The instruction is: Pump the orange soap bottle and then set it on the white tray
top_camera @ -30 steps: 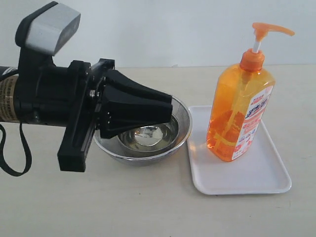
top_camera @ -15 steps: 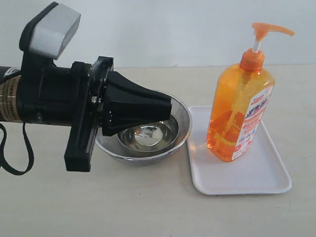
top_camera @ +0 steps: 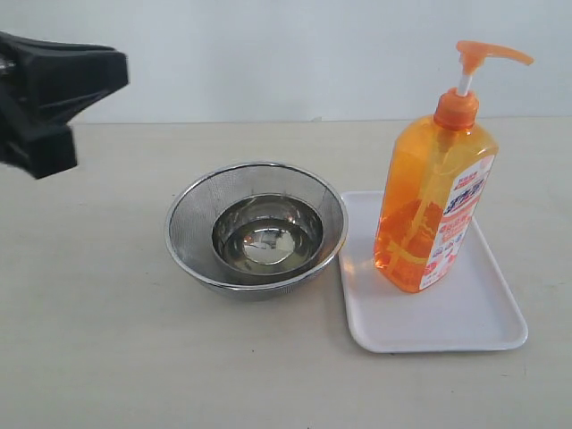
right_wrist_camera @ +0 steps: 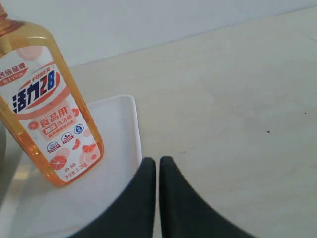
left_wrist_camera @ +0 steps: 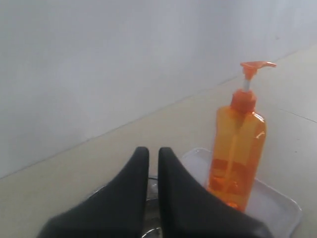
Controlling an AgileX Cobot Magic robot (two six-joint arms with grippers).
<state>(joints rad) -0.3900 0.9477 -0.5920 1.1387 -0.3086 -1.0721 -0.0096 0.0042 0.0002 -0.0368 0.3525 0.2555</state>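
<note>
Nearest in the exterior view, a bare stretch of the pale beige surface [top_camera: 107,357] is seen. On it lies a flat white rectangular plastic tray [top_camera: 474,326] with rounded corners and a low rim. The tall translucent orange plastic soap bottle [top_camera: 433,210] is found upright on this tray, toward its far left part. A round steel mesh bowl [top_camera: 192,214] is set on the surface just left of the tray, apart from the bottle. The placing step is therefore judged to be done. Whether the pumping was carried out cannot be read. The orange pump head [top_camera: 492,52] is seen up on its white stem, its spout is turned away from the bowl, and no soap can be made out in the bowl. If the pumping was done, nothing is judged to be left of the task.

Orange liquid is seen in the lower part of the bottle, with a dip tube showing through it. A white, orange and blue label [top_camera: 460,219] with Chinese characters is carried on its front.

The black right end effector [right_wrist_camera: 157,161] is clenched on nothing and is held near the tray's edge, apart from the bottle. The black left end effector [left_wrist_camera: 153,153] is likewise clenched on nothing, and is held high at the left, well apart from the bottle. Farthest back, a plain white wall [top_camera: 268,54] is seen.
</note>
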